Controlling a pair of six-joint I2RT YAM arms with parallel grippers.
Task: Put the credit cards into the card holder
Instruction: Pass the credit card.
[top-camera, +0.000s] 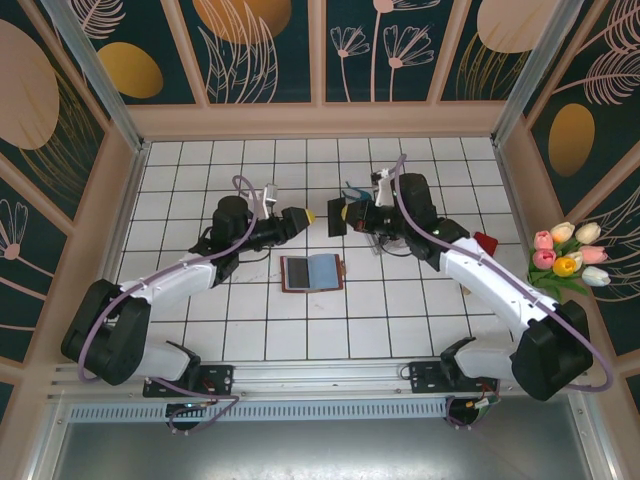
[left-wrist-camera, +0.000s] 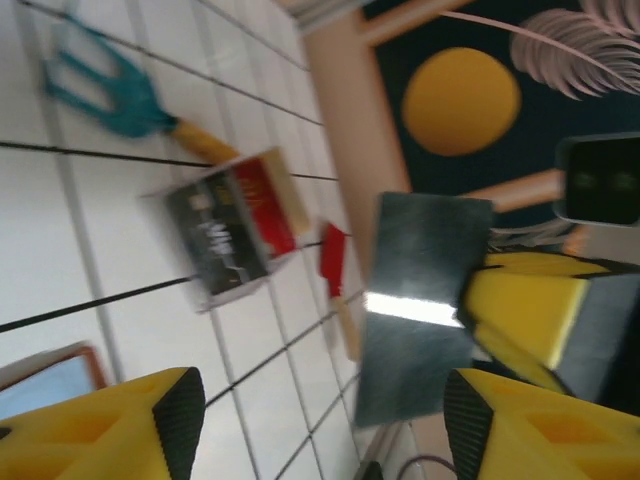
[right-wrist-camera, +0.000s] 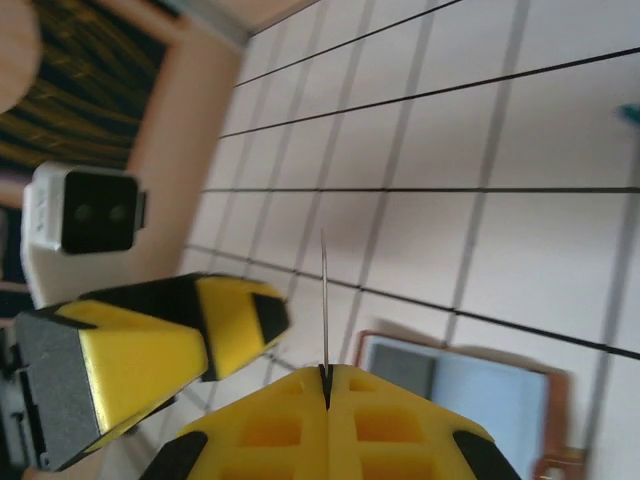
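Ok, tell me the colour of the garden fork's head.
Teal blue; the garden fork shows best in the left wrist view.

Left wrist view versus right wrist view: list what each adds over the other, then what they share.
Left wrist: garden fork, small box, red-headed tool, and the dark card face-on. Right wrist: that card edge-on, plus the left arm's camera. Both: the right end effector shut on the dark card, the open left end effector, and the card holder.
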